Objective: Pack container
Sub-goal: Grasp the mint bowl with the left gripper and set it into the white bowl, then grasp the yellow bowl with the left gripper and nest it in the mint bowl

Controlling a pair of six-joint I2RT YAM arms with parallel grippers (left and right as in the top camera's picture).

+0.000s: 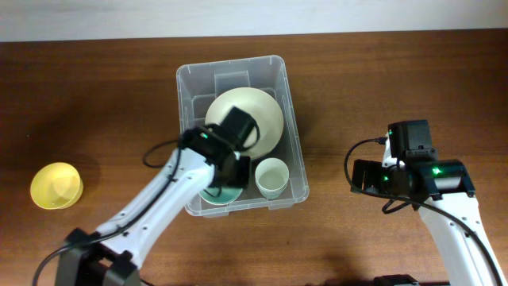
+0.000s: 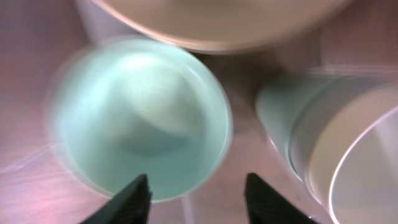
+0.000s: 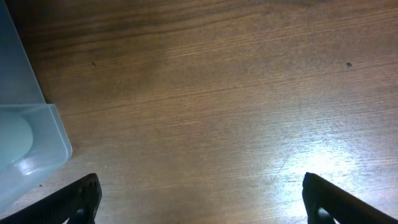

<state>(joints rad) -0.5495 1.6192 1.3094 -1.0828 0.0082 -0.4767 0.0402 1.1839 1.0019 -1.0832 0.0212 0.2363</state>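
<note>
Hovering over the container [image 1: 182, 103] in the middle of the counter [image 1: 397, 79], our left hand [image 2: 196, 186] gapes empty above the mint bowl [image 2: 137, 124]; the yellow bowl [image 1: 56, 185] lies at nine o'clock, far nearer it than our wide-open right hand [image 3: 202, 193].

The overhead view is bright, evenly lit and sharp, with a soft shadow beside the yellow bowl [image 1: 56, 185] at the left. The left wrist view is heavily blurred and the mint bowl [image 2: 140, 121] is smeared. In the right wrist view, pale glare lies on the table [image 3: 311, 162] at lower right, the upper left is dim, and the container [image 3: 31, 143] is soft-edged.
</note>
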